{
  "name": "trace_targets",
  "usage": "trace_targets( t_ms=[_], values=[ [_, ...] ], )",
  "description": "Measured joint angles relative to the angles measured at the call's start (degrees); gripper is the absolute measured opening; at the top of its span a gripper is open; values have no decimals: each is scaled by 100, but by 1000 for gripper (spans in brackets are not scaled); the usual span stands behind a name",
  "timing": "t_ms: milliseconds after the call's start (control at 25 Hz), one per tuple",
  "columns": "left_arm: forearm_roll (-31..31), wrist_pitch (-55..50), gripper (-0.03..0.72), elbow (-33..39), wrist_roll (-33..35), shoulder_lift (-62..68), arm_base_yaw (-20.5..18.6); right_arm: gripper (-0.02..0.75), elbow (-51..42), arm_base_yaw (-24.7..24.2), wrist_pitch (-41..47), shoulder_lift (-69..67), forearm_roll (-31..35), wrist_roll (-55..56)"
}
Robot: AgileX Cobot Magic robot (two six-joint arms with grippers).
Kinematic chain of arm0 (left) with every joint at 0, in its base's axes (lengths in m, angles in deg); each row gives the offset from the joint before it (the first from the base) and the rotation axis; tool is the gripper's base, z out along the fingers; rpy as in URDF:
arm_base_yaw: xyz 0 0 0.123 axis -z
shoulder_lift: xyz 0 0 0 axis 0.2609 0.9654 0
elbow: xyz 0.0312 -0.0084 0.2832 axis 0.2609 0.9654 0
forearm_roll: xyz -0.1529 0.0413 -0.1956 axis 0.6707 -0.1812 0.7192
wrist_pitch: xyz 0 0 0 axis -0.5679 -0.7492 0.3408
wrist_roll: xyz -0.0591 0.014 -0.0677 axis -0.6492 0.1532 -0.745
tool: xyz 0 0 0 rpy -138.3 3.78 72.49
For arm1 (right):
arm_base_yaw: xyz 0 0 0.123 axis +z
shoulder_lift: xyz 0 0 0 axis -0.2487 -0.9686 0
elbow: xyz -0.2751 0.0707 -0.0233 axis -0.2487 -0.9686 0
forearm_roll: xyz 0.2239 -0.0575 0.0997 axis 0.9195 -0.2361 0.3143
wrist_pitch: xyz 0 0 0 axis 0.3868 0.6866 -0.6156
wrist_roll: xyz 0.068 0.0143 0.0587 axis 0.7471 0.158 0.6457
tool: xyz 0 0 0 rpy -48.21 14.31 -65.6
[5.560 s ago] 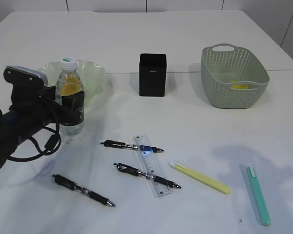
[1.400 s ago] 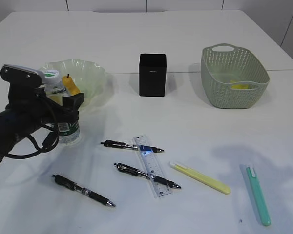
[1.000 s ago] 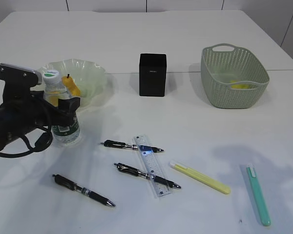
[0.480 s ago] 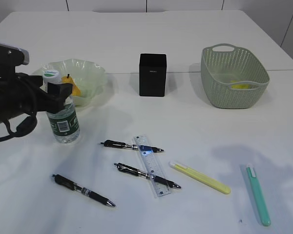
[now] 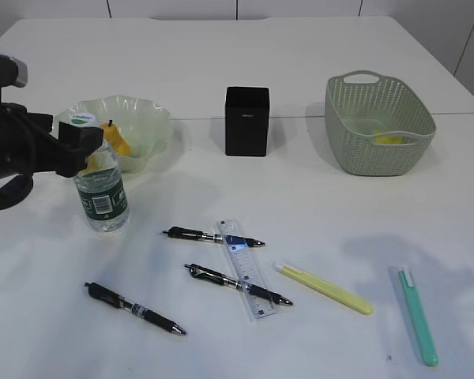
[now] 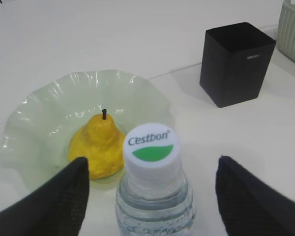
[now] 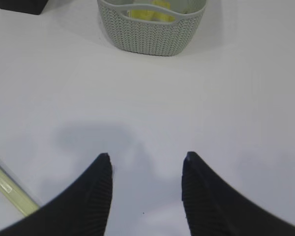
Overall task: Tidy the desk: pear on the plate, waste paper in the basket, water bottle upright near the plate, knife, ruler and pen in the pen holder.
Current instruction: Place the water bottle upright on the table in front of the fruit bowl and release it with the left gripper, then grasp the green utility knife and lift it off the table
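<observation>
The water bottle stands upright just beside the plate holding the pear, so that part looks settled. My left gripper straddles its cap, spread wide, gripping nothing. My right gripper hovers open over bare table.

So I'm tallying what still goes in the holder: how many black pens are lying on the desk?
3: one pen front left, one pen beside the ruler's far end, one pen crossing it. None seems hidden.
</observation>
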Motion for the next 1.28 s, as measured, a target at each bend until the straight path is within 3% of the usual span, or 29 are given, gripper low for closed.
trace_targets(
  t_ms=[640, 1000, 1280],
  values=[
    [-12, -1747, 569, 5, 0, -1699, 0, 349, 0, 0, 20, 0, 0, 0],
    [-12, -2314, 552, 34, 0, -2576, -15, 349, 0, 0, 560, 0, 0, 0],
    [-154, -2448, 551, 42, 0, -2726, -589, 349, 0, 0, 596, 0, 0, 0]
  ],
)
